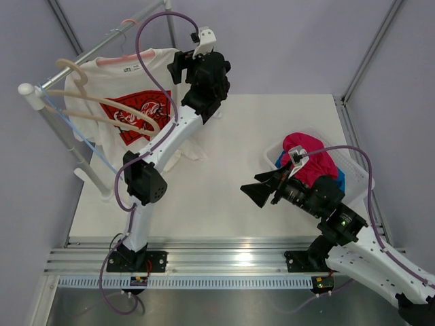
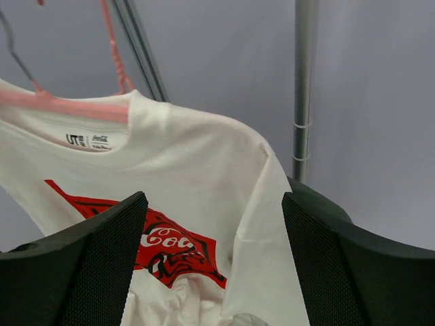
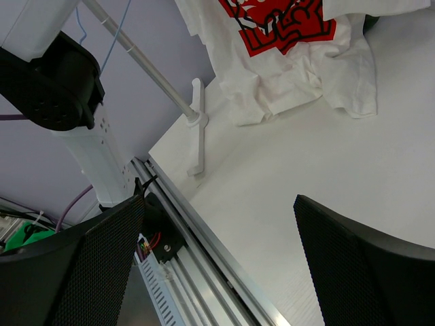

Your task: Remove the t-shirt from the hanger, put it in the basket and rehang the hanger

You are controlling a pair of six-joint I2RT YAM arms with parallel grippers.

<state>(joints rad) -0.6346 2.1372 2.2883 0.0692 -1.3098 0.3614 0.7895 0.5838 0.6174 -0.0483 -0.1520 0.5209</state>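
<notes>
The white t-shirt (image 1: 129, 92) with its red graphic hangs on the salmon-pink hanger (image 1: 126, 60) at the rack's far end; its hem lies bunched on the table. In the left wrist view the hanger (image 2: 68, 107) shows inside the collar of the t-shirt (image 2: 197, 156). My left gripper (image 1: 177, 68) is open next to the shirt's right shoulder. The sleeve shows between its fingers (image 2: 112, 251), and I cannot tell whether they touch the cloth. My right gripper (image 1: 262, 187) hangs open over the table with nothing in it, and the lower part of the t-shirt (image 3: 285, 61) shows beyond it.
Beige wooden hangers (image 1: 78, 85) hang on the rack's rail (image 1: 95, 51) in front of the shirt. The rack's foot (image 3: 197, 129) rests on the table near its left edge. A white basket (image 1: 357, 173) holding magenta cloth (image 1: 309, 156) stands at the right.
</notes>
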